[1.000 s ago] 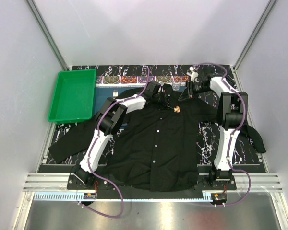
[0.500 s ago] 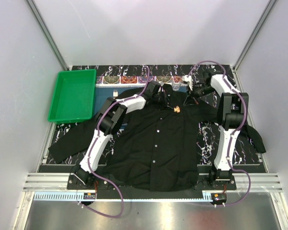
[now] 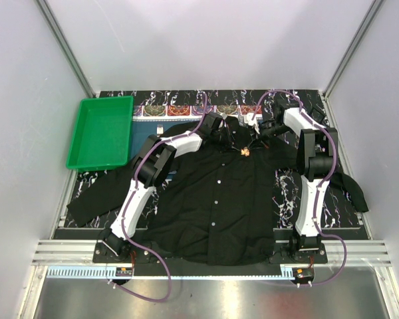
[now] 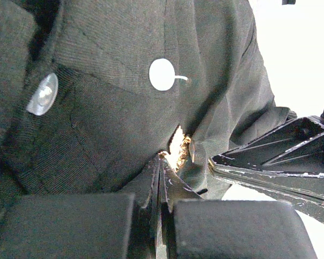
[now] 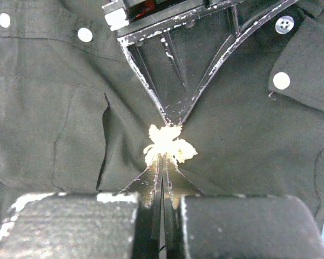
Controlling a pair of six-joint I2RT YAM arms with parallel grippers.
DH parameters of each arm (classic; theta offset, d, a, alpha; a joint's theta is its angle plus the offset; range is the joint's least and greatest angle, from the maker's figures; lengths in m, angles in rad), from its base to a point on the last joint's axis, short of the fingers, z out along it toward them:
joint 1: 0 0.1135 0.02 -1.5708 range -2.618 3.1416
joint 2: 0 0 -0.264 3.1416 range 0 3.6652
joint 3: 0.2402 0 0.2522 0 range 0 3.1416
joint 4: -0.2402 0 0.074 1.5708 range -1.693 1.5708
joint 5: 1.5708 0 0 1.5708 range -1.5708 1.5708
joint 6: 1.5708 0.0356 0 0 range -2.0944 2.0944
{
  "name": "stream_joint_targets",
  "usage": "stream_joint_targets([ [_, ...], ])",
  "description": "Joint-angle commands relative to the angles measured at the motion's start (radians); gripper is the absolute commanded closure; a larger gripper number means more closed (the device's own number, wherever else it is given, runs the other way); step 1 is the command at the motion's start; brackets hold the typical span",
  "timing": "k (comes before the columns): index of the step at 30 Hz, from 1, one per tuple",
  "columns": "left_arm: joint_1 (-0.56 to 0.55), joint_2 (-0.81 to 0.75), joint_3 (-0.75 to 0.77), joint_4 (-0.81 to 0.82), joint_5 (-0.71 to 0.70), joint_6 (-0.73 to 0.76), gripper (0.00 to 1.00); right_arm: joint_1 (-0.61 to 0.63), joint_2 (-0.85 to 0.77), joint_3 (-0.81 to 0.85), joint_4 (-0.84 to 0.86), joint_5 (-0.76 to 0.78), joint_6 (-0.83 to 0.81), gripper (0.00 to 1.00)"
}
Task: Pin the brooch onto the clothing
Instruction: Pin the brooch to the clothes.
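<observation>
Brooch: the small golden brooch [image 5: 168, 144] is lying on the upper chest of the shirt, just beside the button placket and below the collar; in the top view it is showing as a pale speck [image 3: 246, 151] between the two arms.
Clothing: the black clothing [image 3: 213, 199] is lying spread face-up on the table [image 3: 289, 193], its white buttons [image 5: 85, 34] running down the front; around the brooch the cloth is bunching into a small fold [image 4: 205, 135].
Right claw: the right claw [image 5: 163, 159] is sitting pressed together, its tips touching the brooch's near edge; whether it is pinching a sliver of the brooch cannot be told.
Left claw: the left claw [image 4: 161, 162] is also sitting pressed together, meeting the brooch from the opposite side with its tips in the fold of cloth; whether cloth is caught between them is hidden.
Step in hand: judging by both tips converging on it, the arms are working on seating or fastening the brooch, not carrying it.
Next move: it is likely calling for small, steady pressure so the pin is passing through the cloth without dragging the shirt.
Surroundings: a green tray [image 3: 100, 133] is sitting well apart at the far left, and a patterned placemat [image 3: 179, 109] is lying beyond the collar.
</observation>
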Motion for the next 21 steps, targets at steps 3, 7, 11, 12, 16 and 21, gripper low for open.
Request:
stream_joint_targets([
  [3, 0.013, 0.014, -0.018, -0.069, -0.020, 0.017, 1.00, 0.016, -0.040, 0.018, 0.031, -0.016, -0.040, 1.00],
  [7, 0.013, 0.013, -0.021, -0.069, -0.020, 0.016, 1.00, 0.014, -0.034, 0.018, 0.040, -0.006, -0.028, 1.00],
  [11, 0.015, 0.016, -0.018, -0.066, -0.017, 0.014, 1.00, 0.025, -0.022, 0.026, 0.063, 0.008, 0.007, 1.00],
  [12, 0.015, 0.014, -0.018, -0.068, -0.019, 0.014, 1.00, 0.028, -0.020, 0.027, 0.063, 0.013, 0.012, 1.00],
  [16, 0.015, 0.016, -0.017, -0.068, -0.014, 0.014, 1.00, 0.035, -0.013, 0.020, 0.077, 0.034, 0.024, 1.00],
  [21, 0.016, 0.017, -0.018, -0.068, -0.013, 0.014, 1.00, 0.040, -0.005, 0.015, 0.086, 0.051, 0.029, 1.00],
])
